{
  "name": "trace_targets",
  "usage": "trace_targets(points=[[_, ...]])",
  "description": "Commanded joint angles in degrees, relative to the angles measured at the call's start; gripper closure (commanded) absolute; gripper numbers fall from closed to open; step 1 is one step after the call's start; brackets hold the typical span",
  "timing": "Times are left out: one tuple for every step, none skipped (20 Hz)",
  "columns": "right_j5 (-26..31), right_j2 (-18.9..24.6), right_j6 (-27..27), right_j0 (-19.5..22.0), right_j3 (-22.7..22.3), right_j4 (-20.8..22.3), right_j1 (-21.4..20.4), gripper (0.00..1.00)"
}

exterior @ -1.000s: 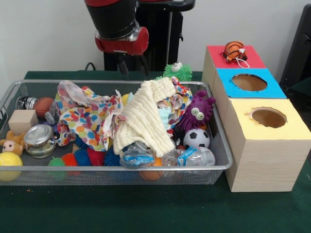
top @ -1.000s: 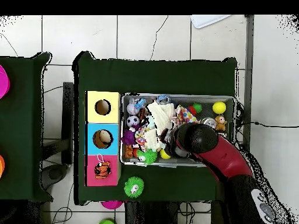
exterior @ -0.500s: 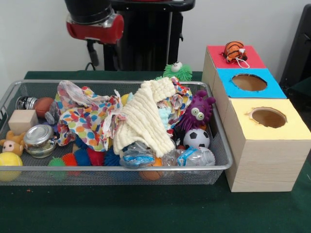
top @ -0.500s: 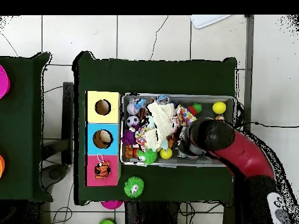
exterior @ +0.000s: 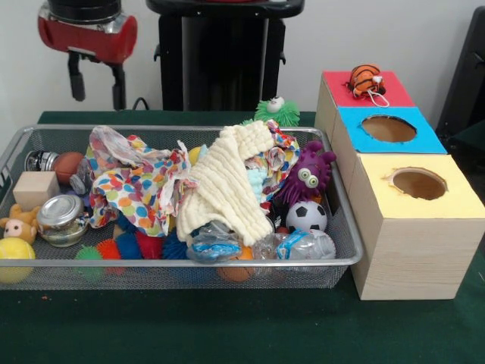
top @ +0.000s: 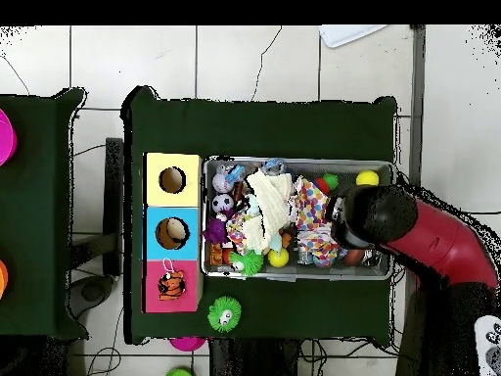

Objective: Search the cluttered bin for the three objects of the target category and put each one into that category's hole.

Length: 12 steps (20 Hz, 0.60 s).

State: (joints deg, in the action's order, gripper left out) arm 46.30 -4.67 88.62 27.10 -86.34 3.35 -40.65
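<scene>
Hanging at the upper left of the front view, the gripper [exterior: 97, 82] shows two dark fingers [exterior: 76, 80] spread apart with nothing between them, above the far left corner of the wire bin [exterior: 174, 263]. The bin fills the lower left and middle of that frame, heaped with clutter: a spotted cloth [exterior: 132, 186] left of centre, a cream knitted cloth [exterior: 223, 182] draped over the middle, a purple monster toy [exterior: 305, 176] at the right with a small soccer ball [exterior: 306, 216] just below it, and a crushed plastic bottle [exterior: 299, 245] along the near wall. At the left end sit a wooden block [exterior: 33, 188], a glass jar [exterior: 61, 218], a yellow ball [exterior: 15, 254] and a small brown ball [exterior: 67, 164]. Right of the bin stands the sorting box, with a red section [exterior: 345, 89] at the top carrying a striped orange toy [exterior: 366, 79], a blue section [exterior: 428, 136] with an open round hole in the middle, and a yellow section [exterior: 455, 201] with an open hole nearest the bottom. A green spiky ball [exterior: 276, 111] lies on the table behind the bin. Which items belong to the target category cannot be told.
</scene>
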Motion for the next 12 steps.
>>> trace_targets(points=[[-1.55,5.84,-6.71,3.11,6.65,5.52,2.16,0.0],[-1.9,6.26,-7.26,3.36,7.31,6.18,2.36,0.0],[-2.27,6.81,-8.05,3.62,7.98,6.8,2.74,0.0],[-2.43,7.2,-8.49,3.88,8.31,7.29,2.94,0.0],[-2.65,7.57,-8.65,4.04,9.03,7.77,3.34,0.0],[-3.3,7.88,-8.4,4.27,9.19,8.1,3.43,0.0],[-3.18,8.15,-8.3,4.38,9.9,8.48,3.8,0.0],[-3.49,8.52,-8.62,4.68,9.84,8.96,3.76,0.0],[-3.45,8.87,-9.0,4.86,10.32,9.47,4.01,0.0],[-3.41,9.23,-9.37,5.03,10.79,9.99,4.25,0.0],[-3.27,9.61,-9.54,5.17,11.47,10.53,4.59,0.0],[-3.21,9.91,-9.58,5.35,11.95,10.9,4.88,0.0]])
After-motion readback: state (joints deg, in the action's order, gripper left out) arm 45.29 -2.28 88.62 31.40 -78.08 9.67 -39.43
